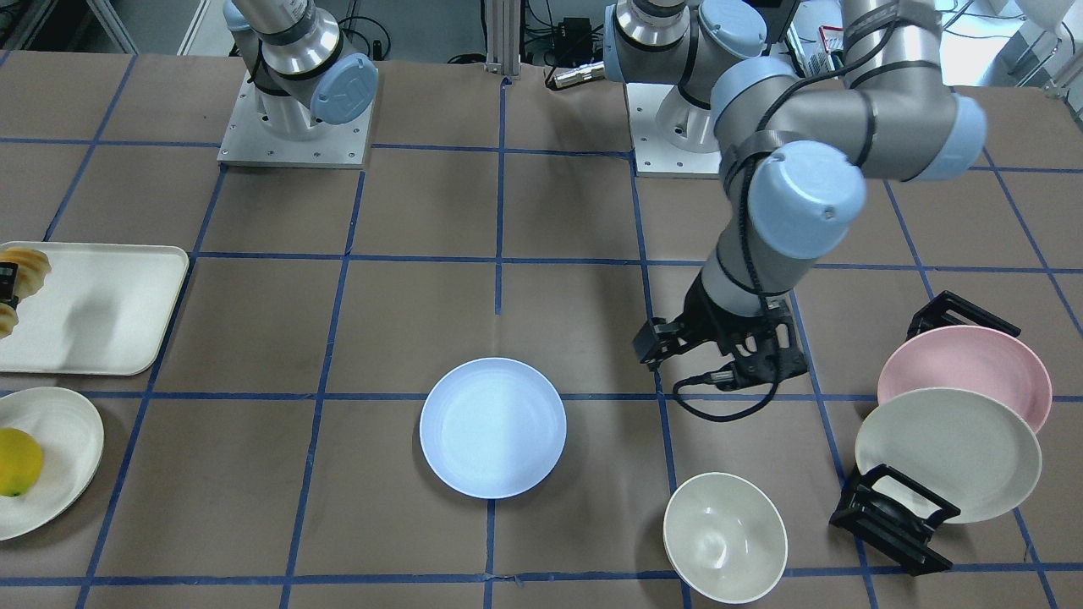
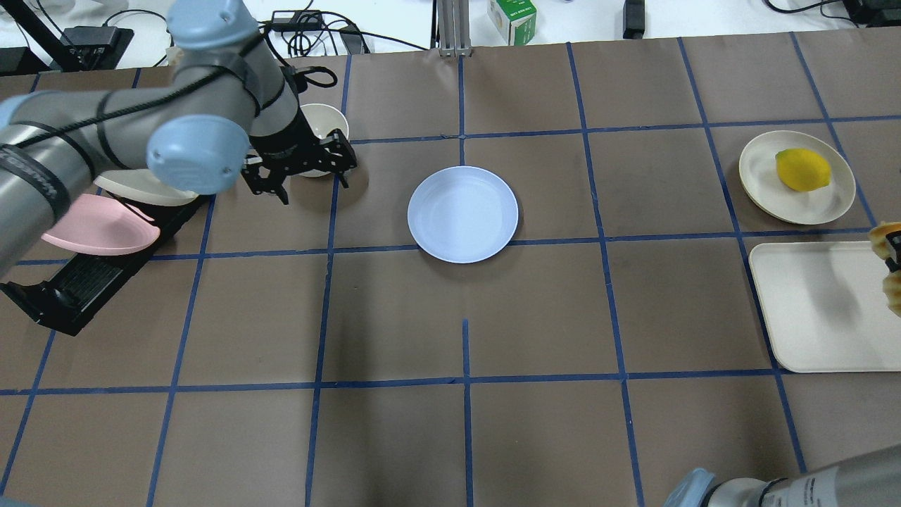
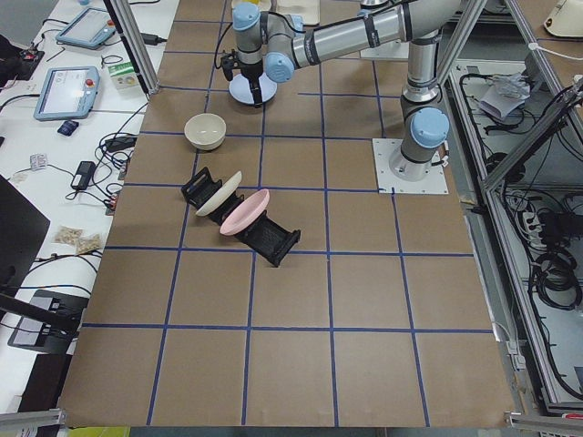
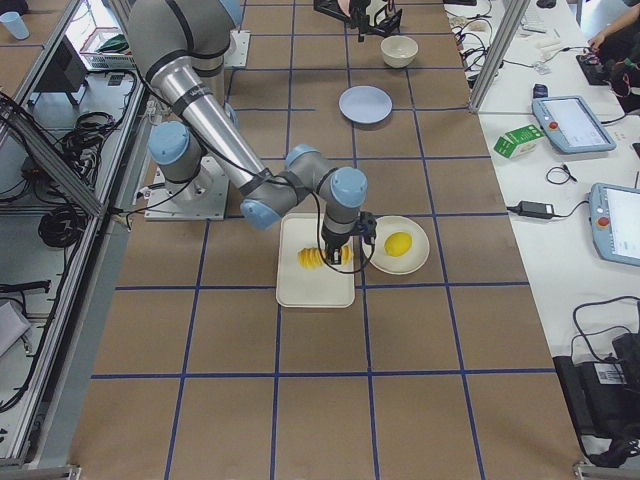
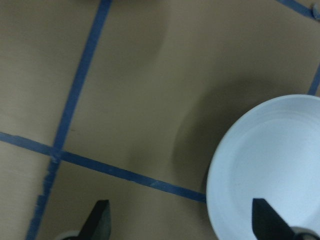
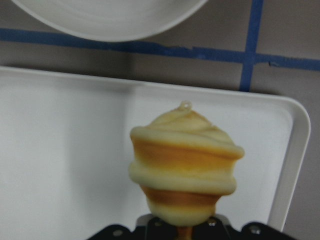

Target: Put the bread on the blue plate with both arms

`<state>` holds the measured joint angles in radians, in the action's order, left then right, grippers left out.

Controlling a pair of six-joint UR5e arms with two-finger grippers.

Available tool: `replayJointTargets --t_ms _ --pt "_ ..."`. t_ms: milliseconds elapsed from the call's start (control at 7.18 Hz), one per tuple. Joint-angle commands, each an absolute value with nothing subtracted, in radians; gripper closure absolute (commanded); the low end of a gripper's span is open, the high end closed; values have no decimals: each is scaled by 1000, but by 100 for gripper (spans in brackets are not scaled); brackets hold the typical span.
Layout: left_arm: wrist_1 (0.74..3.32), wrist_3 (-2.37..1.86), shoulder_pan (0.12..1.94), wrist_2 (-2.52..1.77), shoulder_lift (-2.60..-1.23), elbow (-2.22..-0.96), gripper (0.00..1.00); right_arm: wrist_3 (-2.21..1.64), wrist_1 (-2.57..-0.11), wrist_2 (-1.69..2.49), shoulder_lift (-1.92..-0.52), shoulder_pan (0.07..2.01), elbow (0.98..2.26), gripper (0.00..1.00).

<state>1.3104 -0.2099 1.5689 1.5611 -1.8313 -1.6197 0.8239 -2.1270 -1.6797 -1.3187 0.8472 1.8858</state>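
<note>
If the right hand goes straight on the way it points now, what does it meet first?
Probably the white tray, beyond the bread that the right hand holds; the gap is unclear.

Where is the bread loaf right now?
In the overhead view the bread is at the far right edge, gripped by the right pincer over the cream tray, beside the plate holding the lemon.
</note>
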Motion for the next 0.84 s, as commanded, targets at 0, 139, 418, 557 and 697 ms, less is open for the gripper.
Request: replayJointTargets --t_ms 0,139,418,557,697 --pt "1547 26 1458 1650 -1777 -1487 0 694 -2074 -1651 -1399 1009 1876 91" --pt "1598 123 1416 1660 -1747 -1470 0 599 -2075 -1613 -1394 1107 1858 91" --pt "1641 164 1340 1663 -1669 -1473 0 392 -2074 -1577 -1353 1326 1774 91" --pt "1675 175 1298 1661 -1626 -1479 0 276 -2068 -1575 -1298 1448 1685 90" --pt "1701 175 1280 1661 -1584 -1485 0 162 -2044 -1575 -1219 1559 1569 90"
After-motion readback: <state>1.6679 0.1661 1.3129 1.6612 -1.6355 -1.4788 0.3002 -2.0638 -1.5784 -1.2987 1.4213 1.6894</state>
